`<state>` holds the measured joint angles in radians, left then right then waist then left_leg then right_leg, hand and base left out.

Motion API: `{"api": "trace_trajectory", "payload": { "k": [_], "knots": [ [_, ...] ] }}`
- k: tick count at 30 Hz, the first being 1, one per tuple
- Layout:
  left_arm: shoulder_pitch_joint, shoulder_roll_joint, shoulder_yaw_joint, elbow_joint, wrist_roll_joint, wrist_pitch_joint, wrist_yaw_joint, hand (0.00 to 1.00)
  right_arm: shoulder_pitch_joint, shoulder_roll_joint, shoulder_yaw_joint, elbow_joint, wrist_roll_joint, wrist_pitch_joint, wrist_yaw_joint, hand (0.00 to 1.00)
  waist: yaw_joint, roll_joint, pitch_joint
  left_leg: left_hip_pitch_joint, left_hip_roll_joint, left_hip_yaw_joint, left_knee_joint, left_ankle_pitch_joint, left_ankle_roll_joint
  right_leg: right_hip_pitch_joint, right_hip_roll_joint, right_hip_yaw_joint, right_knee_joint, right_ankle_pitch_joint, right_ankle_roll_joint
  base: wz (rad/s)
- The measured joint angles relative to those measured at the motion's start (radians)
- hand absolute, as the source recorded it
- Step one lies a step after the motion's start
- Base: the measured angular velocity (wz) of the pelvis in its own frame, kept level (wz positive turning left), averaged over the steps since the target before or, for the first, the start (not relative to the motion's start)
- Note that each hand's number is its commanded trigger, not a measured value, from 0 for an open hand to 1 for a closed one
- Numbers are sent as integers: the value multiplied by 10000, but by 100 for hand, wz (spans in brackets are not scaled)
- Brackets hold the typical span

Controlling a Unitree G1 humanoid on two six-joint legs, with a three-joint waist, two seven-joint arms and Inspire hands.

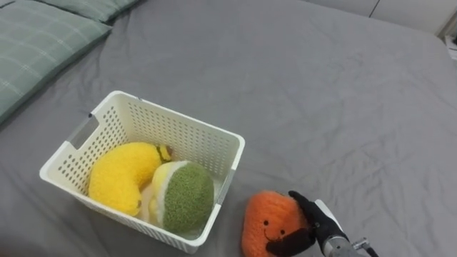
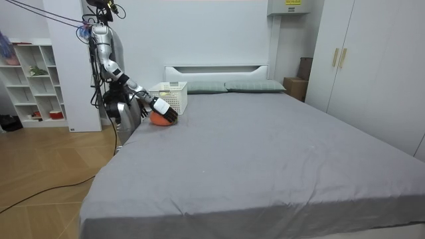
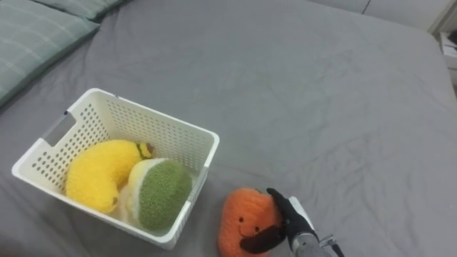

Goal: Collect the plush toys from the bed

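basket (image 1: 178, 135): white plastic, smooth, perforated walls
yellow plush (image 1: 121, 175): fuzzy pile cloth
green plush (image 1: 187, 198): nubbly fleece
orange plush (image 1: 265, 214): fuzzy cloth
bedsheet (image 1: 321, 86): grey cloth, matt, lightly creased
pillow (image 1: 36, 43): checked woven cloth

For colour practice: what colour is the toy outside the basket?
Orange toy; best in left eye view.

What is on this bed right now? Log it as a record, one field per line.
container: white basket on the grey bed, near the pillows
in basket: yellow plush toy and green plush toy, side by side
outside basket: orange plush toy, just to the right of the basket
grasp: right hand, fingers open beside the orange plush toy
left to collect: the orange plush toy
robot: stands at the bedside, by the basket
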<state>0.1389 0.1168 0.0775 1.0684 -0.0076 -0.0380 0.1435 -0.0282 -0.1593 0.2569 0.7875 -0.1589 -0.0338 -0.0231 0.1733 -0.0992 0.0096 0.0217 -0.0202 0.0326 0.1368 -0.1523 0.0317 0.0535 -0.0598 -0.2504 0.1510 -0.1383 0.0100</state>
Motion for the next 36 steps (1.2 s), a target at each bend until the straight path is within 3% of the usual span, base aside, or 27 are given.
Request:
{"api": "trace_trajectory", "payload": {
  "k": [13, 36],
  "knots": [
    [-107, -29, 201, 122, 1, -83, 5, 0, -325, 112, 0, 543, -438, -7, -177, 100, 250, -54, 64, -2, -5, -66, 77, -2, -2, 16, 3, -11, -10, -1, 1, 1],
    [-164, -70, 659, 512, 14, -134, -238, 0, -328, 84, -158, -26, -460, -97, -408, 100, 217, -72, 58, 57, -5, -77, 132, -2, -1, 99, -7, 20, -3, -1, 1, 0]
  ]
}}
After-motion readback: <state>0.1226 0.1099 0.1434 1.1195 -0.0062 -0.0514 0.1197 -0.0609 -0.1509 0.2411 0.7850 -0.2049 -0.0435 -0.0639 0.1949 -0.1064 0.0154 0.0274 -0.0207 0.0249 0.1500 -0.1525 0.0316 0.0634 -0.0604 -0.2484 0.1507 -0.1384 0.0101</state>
